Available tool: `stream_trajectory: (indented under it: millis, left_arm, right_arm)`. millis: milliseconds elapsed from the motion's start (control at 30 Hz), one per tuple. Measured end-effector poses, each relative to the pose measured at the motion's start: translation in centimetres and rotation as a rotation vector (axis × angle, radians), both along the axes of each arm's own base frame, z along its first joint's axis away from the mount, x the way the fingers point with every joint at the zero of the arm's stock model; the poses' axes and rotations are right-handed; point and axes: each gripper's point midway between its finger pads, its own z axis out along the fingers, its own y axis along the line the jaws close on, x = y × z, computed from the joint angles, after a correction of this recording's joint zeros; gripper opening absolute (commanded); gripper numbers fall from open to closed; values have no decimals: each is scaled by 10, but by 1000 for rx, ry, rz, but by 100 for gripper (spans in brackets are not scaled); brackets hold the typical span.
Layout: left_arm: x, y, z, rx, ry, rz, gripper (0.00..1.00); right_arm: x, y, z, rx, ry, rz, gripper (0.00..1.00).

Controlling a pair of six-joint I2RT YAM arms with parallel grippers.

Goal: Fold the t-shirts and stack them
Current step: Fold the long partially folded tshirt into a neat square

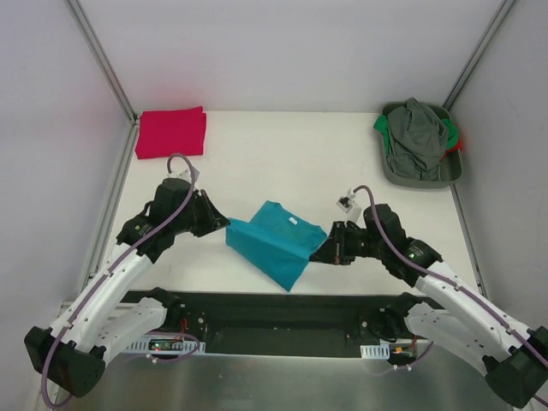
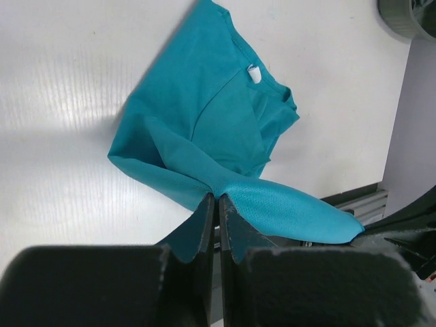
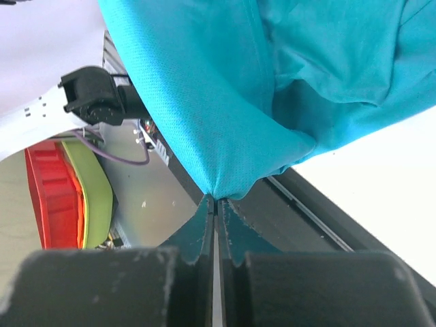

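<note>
The teal t-shirt (image 1: 272, 242) hangs partly folded between my two grippers at the table's front middle, its neck and small white label (image 2: 253, 73) lying on the table. My left gripper (image 1: 228, 224) is shut on the shirt's left edge; in the left wrist view the gripper (image 2: 218, 197) pinches a fold of teal cloth (image 2: 204, 116). My right gripper (image 1: 315, 253) is shut on the shirt's right edge; in the right wrist view the gripper (image 3: 216, 199) holds a bunched point of the cloth (image 3: 272, 82) above the table's front edge. The red t-shirt (image 1: 171, 133) lies folded at the back left.
A grey bin (image 1: 417, 181) at the back right holds several crumpled garments, grey on top (image 1: 416, 137). A black rail (image 1: 274, 310) runs along the table's front edge between the arm bases. Walls stand close on the left, back and right.
</note>
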Motion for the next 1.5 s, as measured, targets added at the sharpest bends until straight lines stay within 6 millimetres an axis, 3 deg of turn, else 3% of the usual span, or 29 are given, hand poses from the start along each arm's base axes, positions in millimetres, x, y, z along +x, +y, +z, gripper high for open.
stream_trajectory:
  millis: [267, 833, 1133, 1200, 1233, 1333, 1433, 1500]
  left_arm:
    - [43, -15, -8, 52, 28, 4, 0]
    - [142, -56, -76, 176, 185, -27, 0]
    - [169, -66, -113, 215, 251, -33, 1]
    - [173, -68, -120, 219, 263, -42, 7]
    - [176, -69, -124, 219, 269, -49, 14]
    - [179, -72, -127, 217, 270, -77, 48]
    - [183, -73, -125, 212, 256, -97, 58]
    - [185, -72, -122, 208, 247, -100, 99]
  right_arm:
    - [38, -13, -1, -30, -17, -98, 0]
    - [131, -47, -73, -241, 19, -327, 0]
    - [161, -53, -98, -317, 42, -384, 1]
    - [163, -55, -104, -331, 54, -394, 7]
    - [164, -56, -106, -337, 60, -402, 12]
    - [167, -59, -109, -351, 68, -429, 25]
    - [170, -62, -110, -360, 69, -454, 42]
    - [171, -63, -109, -360, 68, -467, 62]
